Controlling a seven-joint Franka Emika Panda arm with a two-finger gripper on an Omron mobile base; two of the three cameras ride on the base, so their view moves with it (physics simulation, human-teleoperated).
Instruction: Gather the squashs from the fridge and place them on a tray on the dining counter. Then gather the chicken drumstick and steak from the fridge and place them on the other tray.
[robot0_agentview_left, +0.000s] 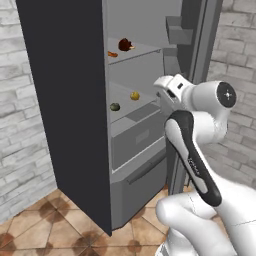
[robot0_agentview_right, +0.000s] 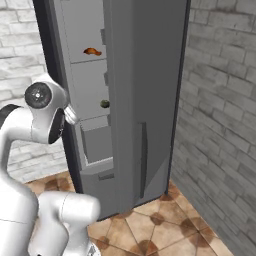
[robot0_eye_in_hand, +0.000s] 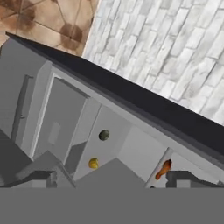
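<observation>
The dark grey fridge (robot0_agentview_left: 65, 100) stands open, its door (robot0_agentview_right: 145, 100) swung out to the right. On the middle shelf lie two squashs, a yellow one (robot0_agentview_left: 134, 95) (robot0_eye_in_hand: 93, 163) and a green one (robot0_agentview_left: 115, 106) (robot0_agentview_right: 104, 104) (robot0_eye_in_hand: 104, 135). One shelf up are the dark rounded steak (robot0_agentview_left: 125, 45) and the orange-brown chicken drumstick (robot0_agentview_left: 112, 54) (robot0_agentview_right: 92, 51) (robot0_eye_in_hand: 163, 169). My gripper (robot0_eye_in_hand: 114, 179) is open and holds nothing. It hangs in front of the middle shelf, a short way from the squashs. The trays and the dining counter are out of view.
A grey drawer (robot0_agentview_left: 137, 137) sits under the squash shelf, with a lower compartment (robot0_agentview_left: 140, 172) beneath it. Brick walls (robot0_agentview_right: 220, 125) flank the fridge on both sides. The floor (robot0_agentview_left: 60, 225) is brown tile. The open door narrows the room on the right.
</observation>
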